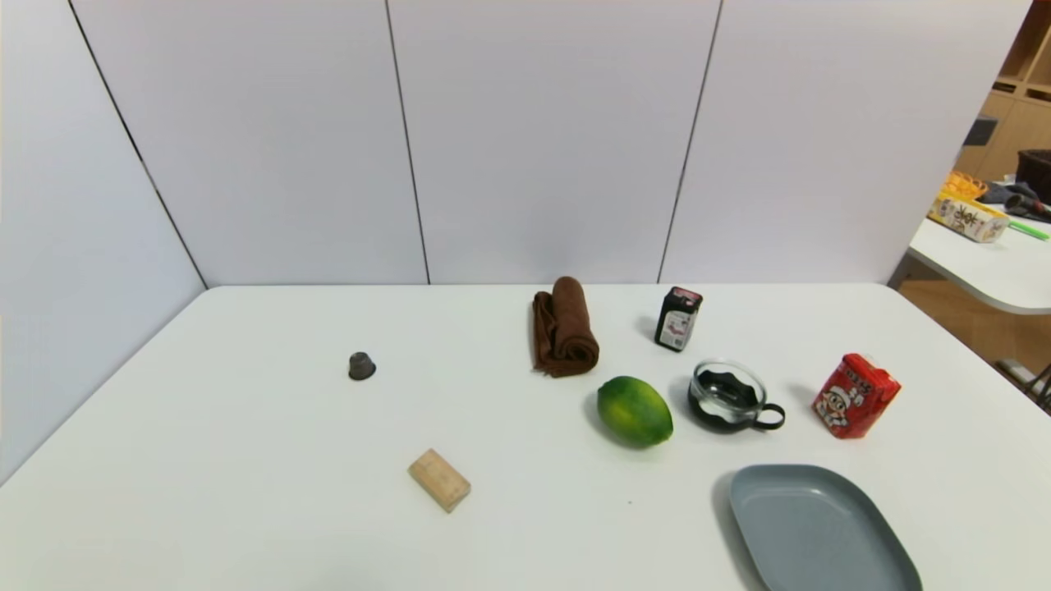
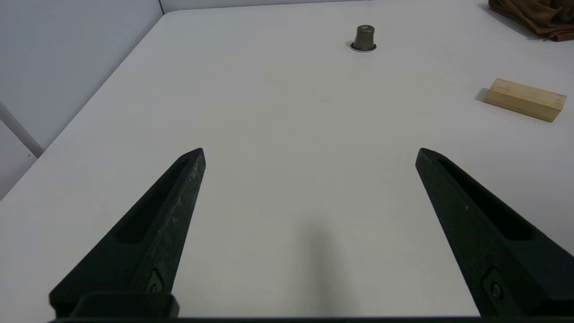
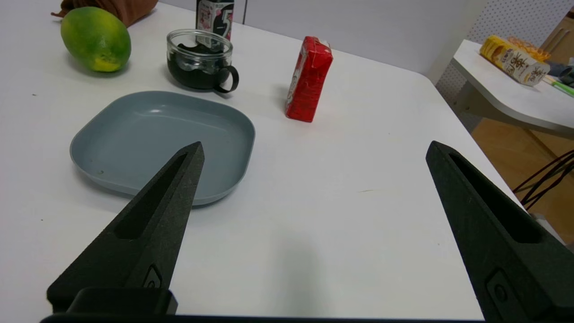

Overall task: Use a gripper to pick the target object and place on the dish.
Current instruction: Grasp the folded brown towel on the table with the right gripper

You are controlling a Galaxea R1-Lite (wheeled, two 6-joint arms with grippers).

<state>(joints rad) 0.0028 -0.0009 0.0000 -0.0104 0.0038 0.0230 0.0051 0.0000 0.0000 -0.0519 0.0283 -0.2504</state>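
Observation:
The target object, a dark brown rolled towel point(image 1: 565, 328), lies at the back middle of the white table; one corner of the towel point(image 2: 536, 17) shows in the left wrist view. The grey-blue dish point(image 1: 813, 525) sits empty at the front right, and the dish point(image 3: 157, 139) also shows in the right wrist view. My right gripper point(image 3: 314, 150) hangs open over bare table near the front right edge, beside the dish, holding nothing. My left gripper point(image 2: 310, 151) is open over bare table at the front left. Neither arm appears in the head view.
A green fruit point(image 1: 634, 410), a glass cup with a black handle point(image 1: 731, 396), a red carton point(image 1: 855, 395) and a small black carton point(image 1: 678, 318) stand between towel and dish. A wooden block point(image 1: 439, 479) and a small grey capsule point(image 1: 361, 365) lie on the left. The table's right edge point(image 3: 480, 148) is close.

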